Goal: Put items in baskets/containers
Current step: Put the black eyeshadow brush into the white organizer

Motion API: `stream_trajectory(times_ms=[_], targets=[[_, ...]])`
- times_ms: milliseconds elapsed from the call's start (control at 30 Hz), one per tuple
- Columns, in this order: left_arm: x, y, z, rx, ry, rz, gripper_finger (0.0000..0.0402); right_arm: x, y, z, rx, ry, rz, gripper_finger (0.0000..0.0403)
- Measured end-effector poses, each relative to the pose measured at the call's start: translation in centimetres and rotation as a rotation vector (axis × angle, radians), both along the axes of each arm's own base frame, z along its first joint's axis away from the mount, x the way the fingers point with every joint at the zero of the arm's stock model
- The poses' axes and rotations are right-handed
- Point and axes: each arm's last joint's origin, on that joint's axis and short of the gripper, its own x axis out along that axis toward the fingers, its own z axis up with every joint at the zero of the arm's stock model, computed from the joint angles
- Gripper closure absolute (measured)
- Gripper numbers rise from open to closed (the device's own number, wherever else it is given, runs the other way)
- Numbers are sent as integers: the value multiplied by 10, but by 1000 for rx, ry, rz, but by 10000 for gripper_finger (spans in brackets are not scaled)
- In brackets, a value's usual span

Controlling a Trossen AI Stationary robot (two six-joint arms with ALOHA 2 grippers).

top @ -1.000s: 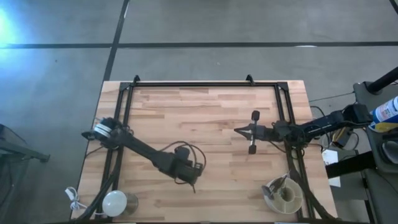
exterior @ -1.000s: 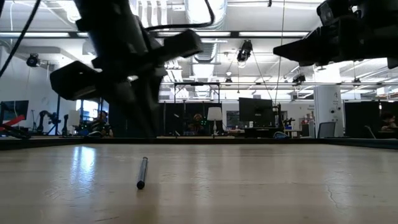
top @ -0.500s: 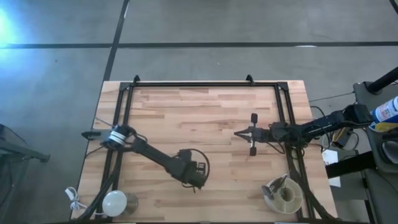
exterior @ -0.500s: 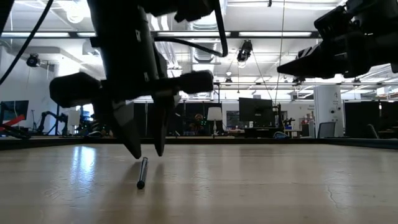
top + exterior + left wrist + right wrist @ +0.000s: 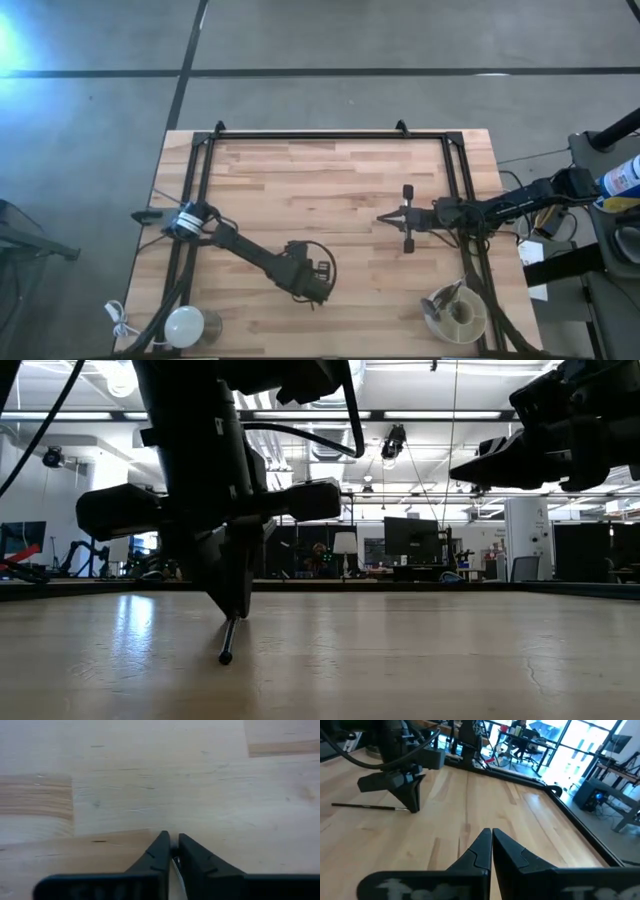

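Surface: pale butcher-block table [image 5: 330, 170], planks of light wood with faint grain, edged by a thin black metal frame [image 5: 310, 134]; grey concrete floor lay around it.
Far left: a glossy white dome [image 5: 184, 324] with a coiled white cord sat at the near-left corner of the table.
Left arm: it reached from the table's left edge diagonally toward the near middle, dark and jointed, with a looped black cable at the wrist.
Left gripper [image 5: 236, 614]: it pointed straight down onto the table, its tapered dark fingers [image 5: 159, 851] pinched together on the end of one brush.
Brush [image 5: 228, 641]: thin, dark and rod-like, it lay on the wood with its far end between the left fingertips and the rest of it stretching across the table; the right wrist view showed a small metal ferrule [image 5: 396, 809] just beside the fingers.
Right arm: it came in from the table's right edge, level and raised above the surface.
Right gripper [image 5: 381, 213]: it hung over the right half of the table, its wedge-shaped fingers [image 5: 481, 843] pressed flat against each other with nothing between them.
Tub [image 5: 455, 313]: round, cream-beige plastic, with a central cup and a few brushes leaning inside, it stood at the near-right corner, well apart from both grippers.
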Motion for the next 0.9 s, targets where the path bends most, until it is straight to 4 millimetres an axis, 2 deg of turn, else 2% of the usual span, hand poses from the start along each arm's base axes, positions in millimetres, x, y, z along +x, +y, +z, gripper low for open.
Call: stream_trajectory(times_ms=[133, 367, 600, 733, 900], targets=[[1, -4, 1, -8, -18, -6, 397, 1, 0, 1, -27, -3, 4, 394], [11, -10, 13, -2, -95, -34, 401, 1, 0, 1, -69, 12, 11, 394], [21, -7, 36, 212, -255, -129, 401, 0, 0, -3, -67, 48, 11, 394], [33, -1, 42, 326, -375, -257, 401, 0, 0, -3, -43, 46, 7, 394], [49, 21, 28, 448, -480, -435, 401, 0, 0, -4, 20, 59, -4, 394]])
